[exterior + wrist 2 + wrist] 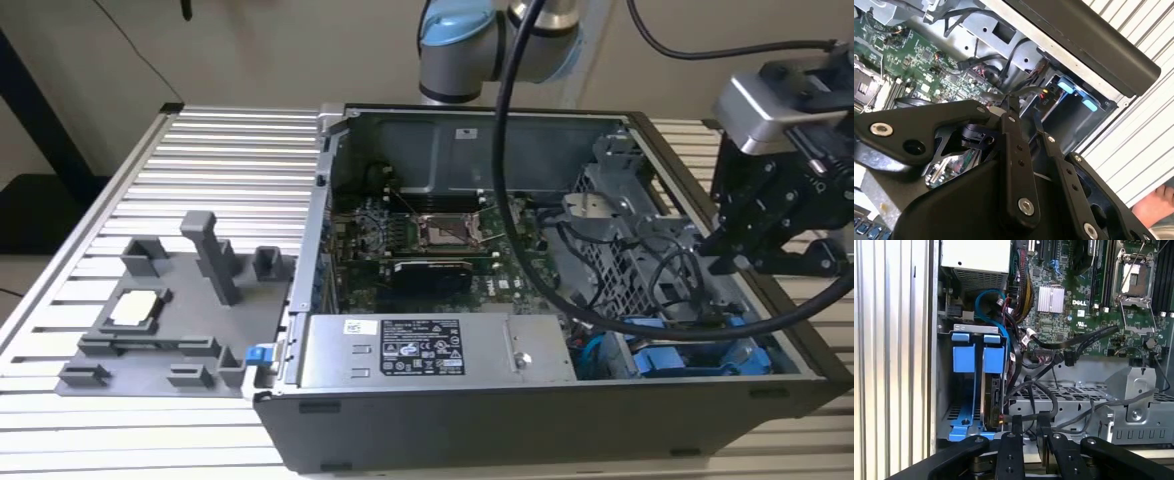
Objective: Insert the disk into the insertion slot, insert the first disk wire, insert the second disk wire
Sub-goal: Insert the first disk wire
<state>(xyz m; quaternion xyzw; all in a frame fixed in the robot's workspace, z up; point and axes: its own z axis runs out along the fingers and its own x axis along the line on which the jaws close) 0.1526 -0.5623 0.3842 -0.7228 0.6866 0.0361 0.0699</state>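
Observation:
The disk stands on edge in the insertion slot, a grey metal bay in the case's corner, with two blue carrier tabs above it. In the exterior view the bay's blue parts lie at the case's near right corner. My gripper hovers just outside that bay, over the case rim, open by a narrow gap with nothing seen between the fingers. A grey wire reaches the disk's near corner; I cannot tell whether it is plugged in. Dark loose wires hang beside the disk.
A silver labelled power-supply box fills the case's front, with the motherboard behind it. A perforated grey cage adjoins the bay. Grey fixtures stand on the slatted table at the exterior view's left. A person's hand rests by the case.

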